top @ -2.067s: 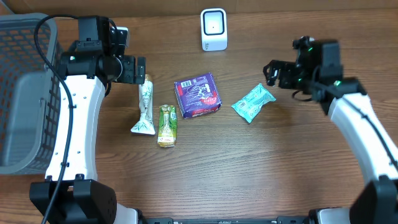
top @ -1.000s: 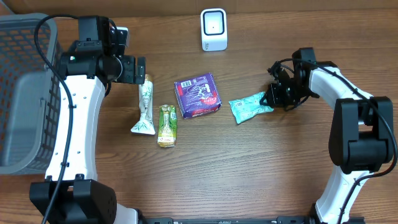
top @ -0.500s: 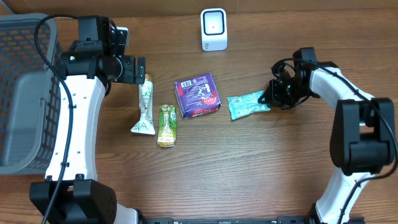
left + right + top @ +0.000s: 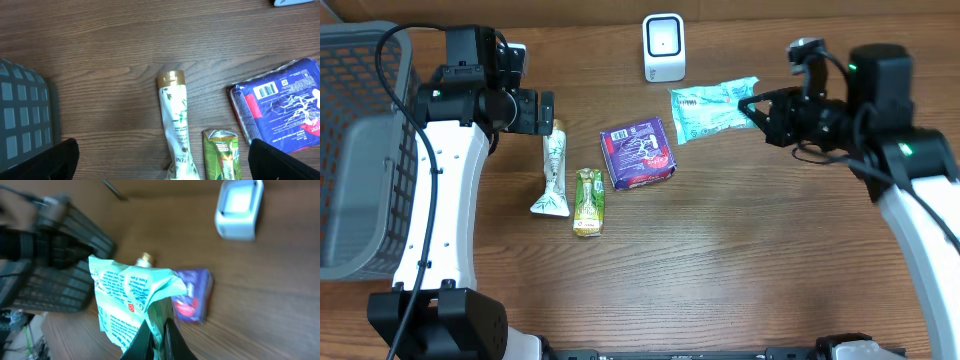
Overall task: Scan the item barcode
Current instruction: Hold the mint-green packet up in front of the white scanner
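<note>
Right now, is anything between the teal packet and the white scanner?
No, nothing I can see. The teal packet hangs just right of the white scanner, open air between them. The purple packet lies lower, off that path.

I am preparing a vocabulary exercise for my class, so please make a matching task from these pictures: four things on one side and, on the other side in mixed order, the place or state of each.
Things
1. green packet
2. purple packet
3. white tube
4. white scanner

Places or states
A. stands at the far edge of the table
B. gripped by the shut right hand
C. lies flat, barcode up
D. lies beside the yellow-green sachet

Pairs: 1-B, 2-C, 3-D, 4-A
</note>
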